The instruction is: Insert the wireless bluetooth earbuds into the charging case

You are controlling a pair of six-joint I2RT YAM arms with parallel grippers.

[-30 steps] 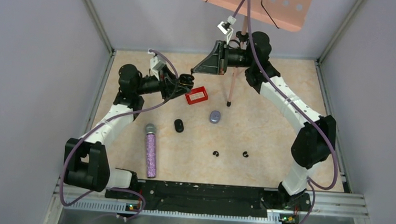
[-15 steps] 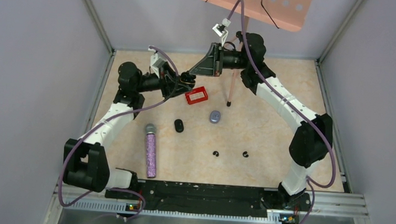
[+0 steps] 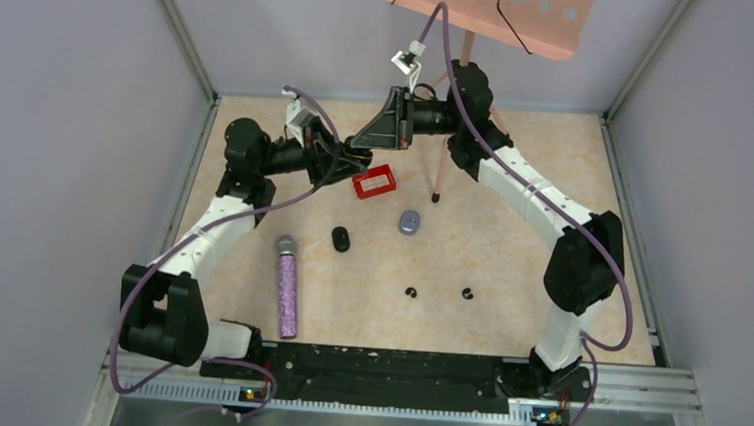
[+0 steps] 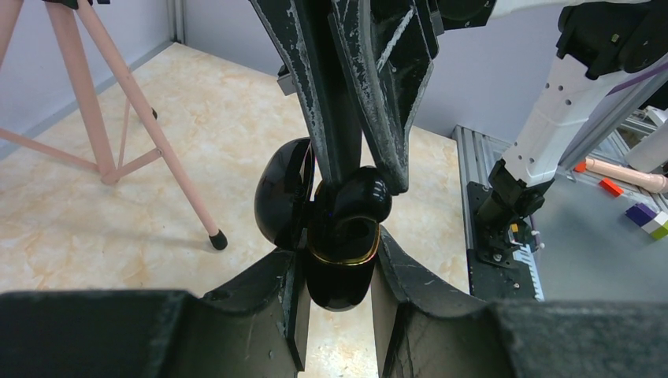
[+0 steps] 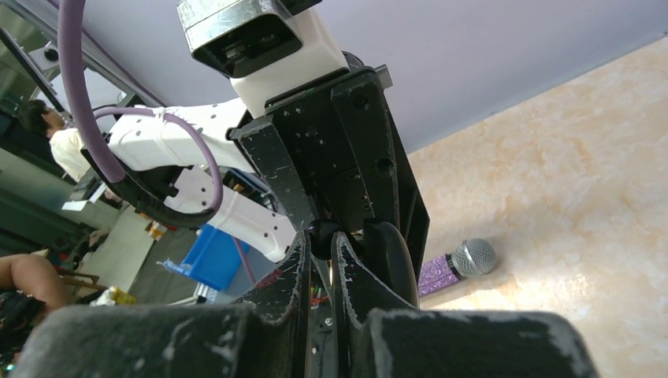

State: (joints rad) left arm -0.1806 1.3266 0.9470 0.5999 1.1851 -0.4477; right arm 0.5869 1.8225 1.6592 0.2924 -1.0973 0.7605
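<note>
My left gripper [image 4: 340,253] is shut on a black charging case [image 4: 339,285] with a gold rim. It holds the case above the table with the lid [image 4: 281,201] swung open. My right gripper [image 5: 321,241] comes from the other side, shut on a small black earbud [image 4: 364,195] that sits at the case's open mouth. In the top view the two grippers meet at the back left [image 3: 353,149]. Two more black earbuds [image 3: 410,292] [image 3: 466,293] lie on the table near the front.
A red box [image 3: 374,181] lies just right of the grippers. A grey-purple oval case [image 3: 409,221] and a black oval case [image 3: 340,239] sit mid-table. A glittery purple microphone [image 3: 288,285] lies at the left. A pink tripod leg [image 3: 440,167] stands behind.
My right arm has moved only slightly left and its fingertips are still at the case held by the left gripper. The left arm has barely moved.
</note>
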